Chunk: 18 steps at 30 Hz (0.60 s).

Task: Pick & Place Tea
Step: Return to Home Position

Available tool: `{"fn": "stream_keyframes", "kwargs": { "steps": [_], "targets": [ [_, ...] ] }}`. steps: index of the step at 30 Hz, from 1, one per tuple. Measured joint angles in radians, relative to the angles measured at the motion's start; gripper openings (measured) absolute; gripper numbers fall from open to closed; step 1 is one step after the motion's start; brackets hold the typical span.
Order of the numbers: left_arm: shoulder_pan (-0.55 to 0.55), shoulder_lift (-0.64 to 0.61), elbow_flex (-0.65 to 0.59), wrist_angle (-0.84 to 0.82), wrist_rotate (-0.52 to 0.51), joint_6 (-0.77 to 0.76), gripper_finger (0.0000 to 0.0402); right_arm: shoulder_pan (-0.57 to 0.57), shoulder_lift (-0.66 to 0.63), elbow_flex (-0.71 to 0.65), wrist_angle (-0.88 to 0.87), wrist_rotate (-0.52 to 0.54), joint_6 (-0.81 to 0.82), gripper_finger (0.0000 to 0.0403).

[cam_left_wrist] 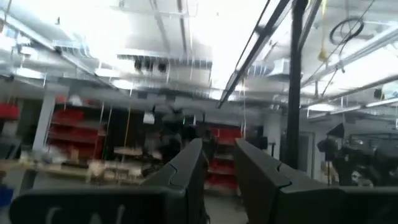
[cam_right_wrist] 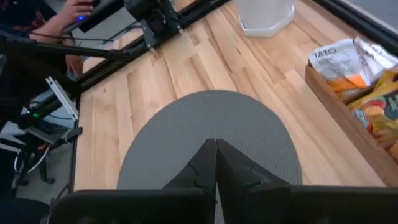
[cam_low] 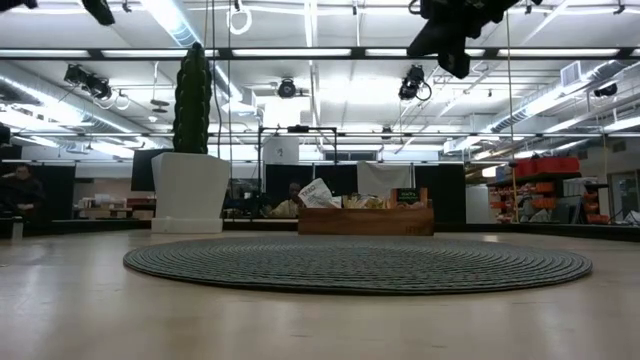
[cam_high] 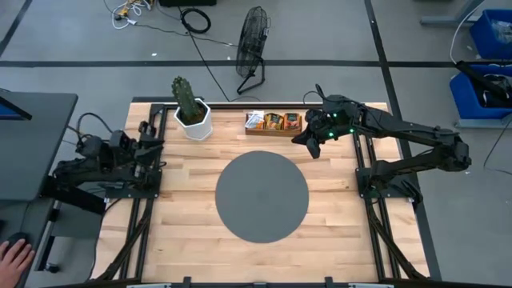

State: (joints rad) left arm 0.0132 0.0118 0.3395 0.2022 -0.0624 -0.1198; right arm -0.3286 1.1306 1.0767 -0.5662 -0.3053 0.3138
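Note:
Several tea sachets [cam_high: 272, 121], orange or white with orange marks, stand packed in a brown wooden tray [cam_high: 276, 131] at the table's far edge. In the right wrist view the sachets [cam_right_wrist: 348, 62] poke above the tray's wall [cam_right_wrist: 339, 102]. My right gripper [cam_high: 312, 148] hangs high over the table just near and right of the tray's right end. It is shut and empty [cam_right_wrist: 216, 152], and it shows at the top of the low view [cam_low: 455, 60]. My left gripper [cam_high: 154, 150] is moving at the table's left edge, and its fingers [cam_left_wrist: 219, 155] stand a narrow gap apart.
A round grey mat [cam_high: 262, 196] lies in the table's middle, below and near my right gripper. A cactus in a white pot [cam_high: 192, 120] stands left of the tray. A person's hand [cam_high: 12, 256] rests beyond the table's near left corner.

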Motion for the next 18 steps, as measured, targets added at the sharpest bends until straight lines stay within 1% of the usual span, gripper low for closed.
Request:
{"fn": "stream_keyframes", "kwargs": {
  "steps": [4,9,12,18],
  "targets": [
    [0.000,-0.008,-0.088,-0.022,0.000,-0.062,0.0096,0.007,0.014,0.000,-0.029,0.001,0.000,0.0011],
    [0.000,-0.007,-0.197,0.094,0.000,-0.115,0.0096,0.027,0.040,0.000,-0.033,0.002,0.037,0.0010],
    [0.000,-0.008,-0.233,0.143,0.001,-0.126,0.0096,0.042,0.055,0.000,-0.033,0.002,0.063,0.0010],
    [0.003,-0.008,-0.288,0.155,-0.001,-0.157,0.0096,0.065,0.070,0.000,-0.034,0.010,0.071,0.0010]
  ]
}}
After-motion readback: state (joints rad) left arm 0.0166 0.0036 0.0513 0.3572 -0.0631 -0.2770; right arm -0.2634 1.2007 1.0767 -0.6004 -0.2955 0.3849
